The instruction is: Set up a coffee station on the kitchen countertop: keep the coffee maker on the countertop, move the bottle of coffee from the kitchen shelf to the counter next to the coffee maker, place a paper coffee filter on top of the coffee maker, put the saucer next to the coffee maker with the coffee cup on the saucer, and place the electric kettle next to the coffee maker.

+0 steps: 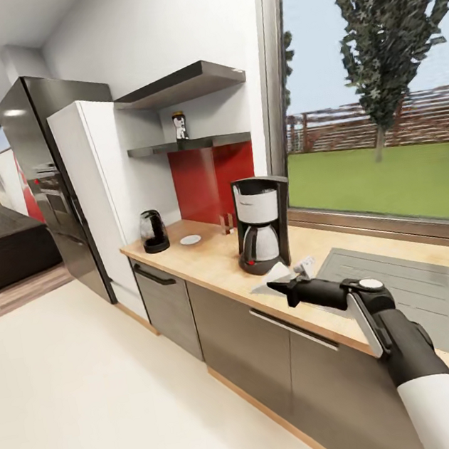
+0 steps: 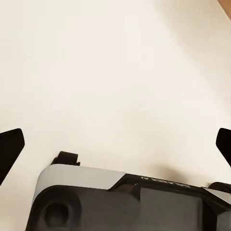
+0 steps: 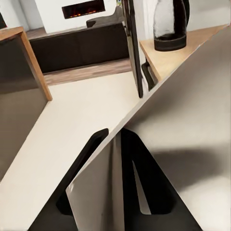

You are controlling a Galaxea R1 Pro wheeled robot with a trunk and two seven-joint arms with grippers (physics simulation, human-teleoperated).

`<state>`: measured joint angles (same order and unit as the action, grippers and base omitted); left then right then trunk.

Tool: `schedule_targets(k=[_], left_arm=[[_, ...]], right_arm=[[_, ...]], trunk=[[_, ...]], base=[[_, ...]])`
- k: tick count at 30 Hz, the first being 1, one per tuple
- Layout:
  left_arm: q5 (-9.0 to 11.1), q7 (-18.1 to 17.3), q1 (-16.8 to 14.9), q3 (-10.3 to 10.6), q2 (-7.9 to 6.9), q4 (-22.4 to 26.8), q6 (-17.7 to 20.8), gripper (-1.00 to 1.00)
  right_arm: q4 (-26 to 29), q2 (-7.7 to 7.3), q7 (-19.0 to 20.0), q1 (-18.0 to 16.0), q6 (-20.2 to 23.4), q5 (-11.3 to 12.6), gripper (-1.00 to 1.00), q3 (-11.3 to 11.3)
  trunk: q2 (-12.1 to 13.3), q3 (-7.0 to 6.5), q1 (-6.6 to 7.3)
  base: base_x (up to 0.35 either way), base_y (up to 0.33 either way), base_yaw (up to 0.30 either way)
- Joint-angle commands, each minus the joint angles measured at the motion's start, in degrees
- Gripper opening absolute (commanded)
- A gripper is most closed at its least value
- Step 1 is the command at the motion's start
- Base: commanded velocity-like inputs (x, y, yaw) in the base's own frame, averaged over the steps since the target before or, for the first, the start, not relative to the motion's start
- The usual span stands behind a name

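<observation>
Over the near edge of the worktop [image 1: 210,270], just right of the coffee maker [image 1: 260,225], my right gripper [image 1: 280,284] holds the filter [image 1: 275,275]. Its fingers [image 3: 144,192] are clamped on the white paper, which lies flat between them, its long axis running from the gripper toward the coffee maker and its pointed end aimed left. From the right wrist camera the sheet covers much of the frame. My left gripper [image 2: 115,149] hangs over bare pale floor [image 2: 115,62], its fingers [image 2: 9,144] spread wide with nothing between them. Farther left along the worktop sit the saucer [image 1: 190,240] and the kettle [image 1: 154,231], both upright, well apart from the coffee maker. On the lower shelf [image 1: 191,144] above them the jar [image 1: 179,125] stands upright.
</observation>
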<state>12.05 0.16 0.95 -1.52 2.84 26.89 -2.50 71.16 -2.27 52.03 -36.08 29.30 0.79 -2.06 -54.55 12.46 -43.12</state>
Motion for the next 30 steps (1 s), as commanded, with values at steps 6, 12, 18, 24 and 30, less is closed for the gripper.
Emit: schedule_targets(k=[6,12,18,24,30], left_arm=[[0.5,0.0,0.0,-0.2,-0.05,0.1,0.0,1.00],[0.5,0.0,0.0,-0.2,-0.05,0.1,0.0,1.00],[0.5,0.0,0.0,-0.2,-0.05,0.1,0.1,1.00],[0.5,0.0,0.0,-0.2,-0.10,0.1,0.1,1.00],[0.5,0.0,0.0,-0.2,-0.09,0.1,0.1,1.00]], right_arm=[[5.5,-0.39,-0.1,-0.2,10.4,-0.2,-1.00,-0.2],[8.1,-1.86,-0.2,-1.5,18.3,-0.4,-1.00,-0.2],[8.9,-3.29,-0.2,-6.6,25.4,-3.2,-1.00,0.0],[9.1,-4.24,-0.1,-12.4,27.6,-11.6,-1.00,0.0],[8.6,-4.45,0.0,-20.5,28.2,-19.0,-1.00,0.1]], trunk=[[0.0,0.07,-0.01],[0.0,0.07,-0.01],[0.0,0.07,-0.01],[0.0,0.07,-0.01],[0.0,0.07,-0.01]], base=[[0.000,0.000,0.000],[0.000,0.000,0.000],[0.000,0.000,0.000],[0.000,0.000,0.000],[0.000,0.000,0.000]])
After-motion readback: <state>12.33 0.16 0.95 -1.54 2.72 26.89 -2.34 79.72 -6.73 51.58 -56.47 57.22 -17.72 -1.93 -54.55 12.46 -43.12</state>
